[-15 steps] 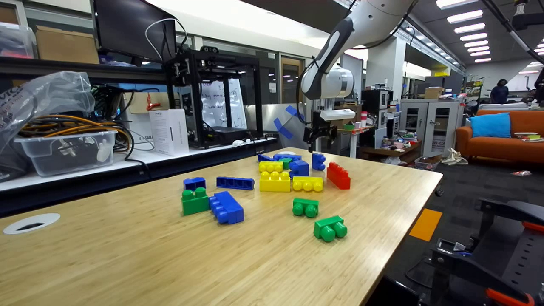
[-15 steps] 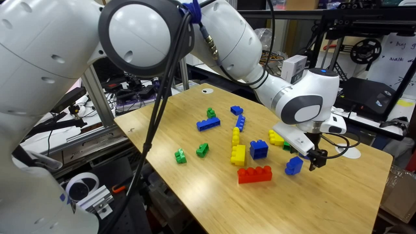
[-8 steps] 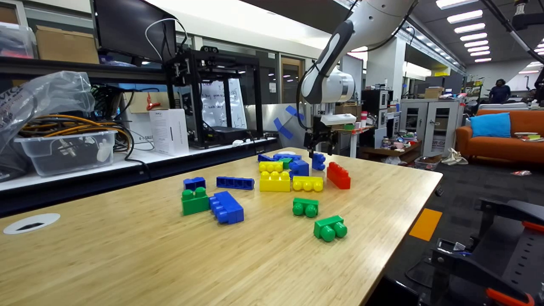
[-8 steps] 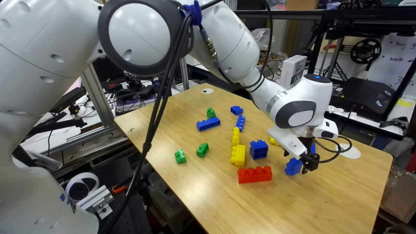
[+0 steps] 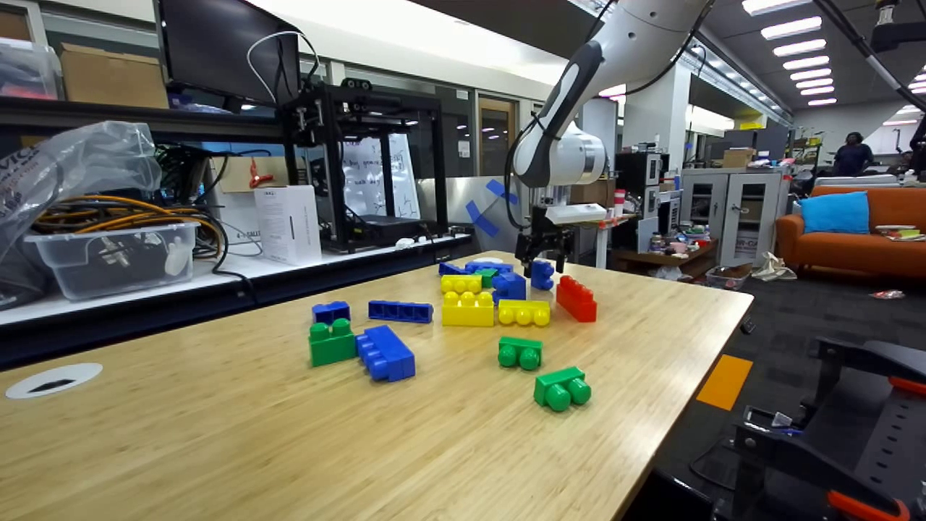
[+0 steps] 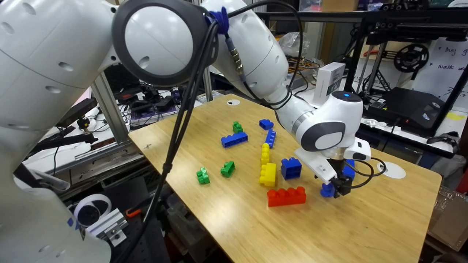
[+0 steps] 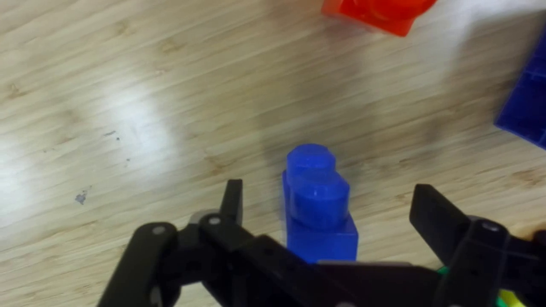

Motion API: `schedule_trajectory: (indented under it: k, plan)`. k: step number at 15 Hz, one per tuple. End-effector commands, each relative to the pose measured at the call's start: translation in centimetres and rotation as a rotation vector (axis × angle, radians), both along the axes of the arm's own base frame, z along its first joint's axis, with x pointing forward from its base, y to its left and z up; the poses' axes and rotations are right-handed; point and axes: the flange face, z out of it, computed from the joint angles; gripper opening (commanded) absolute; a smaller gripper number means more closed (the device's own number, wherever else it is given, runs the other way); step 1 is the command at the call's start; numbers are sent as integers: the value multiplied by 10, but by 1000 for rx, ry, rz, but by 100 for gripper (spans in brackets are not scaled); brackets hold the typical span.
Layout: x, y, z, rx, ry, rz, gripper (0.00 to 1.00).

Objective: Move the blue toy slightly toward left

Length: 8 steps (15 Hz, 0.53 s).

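The blue toy (image 7: pixel 320 204) is a small chunky brick with two round studs on top. In the wrist view it stands on the table between my spread fingers, with a gap on each side. My gripper (image 7: pixel 328 186) is open and empty. In both exterior views the toy (image 5: pixel 542 276) (image 6: pixel 327 190) is partly hidden by the gripper (image 5: pixel 544 266) (image 6: pixel 326 186), whose fingertips are low around it. The lower near part of the toy is hidden behind the gripper in the wrist view.
A red brick (image 6: pixel 286 196) lies close to the toy, and it shows at the top of the wrist view (image 7: pixel 384 15). A hollow dark-blue brick (image 6: pixel 291 168) (image 7: pixel 527 102) is beside it. Yellow bricks (image 6: pixel 268 174), green bricks (image 6: pixel 227 168) and other blue bricks (image 6: pixel 234 139) lie around.
My gripper has moved over the blue toy and come down, so its fingers now stand around it. The toy and the other bricks have not visibly moved.
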Motion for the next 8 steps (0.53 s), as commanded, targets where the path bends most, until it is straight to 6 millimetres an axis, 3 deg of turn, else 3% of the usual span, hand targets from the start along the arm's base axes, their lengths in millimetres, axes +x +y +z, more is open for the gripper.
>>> schedule_trajectory:
  k: [1, 2, 3, 8]
  plan:
    - [-8, -6, 5, -12, -22, 3, 100]
    - [-8, -8, 5, -16, -28, 2, 94]
    - [-8, -9, 6, -20, -32, 3, 74]
    - [-8, -12, 8, -26, -48, 0, 39]
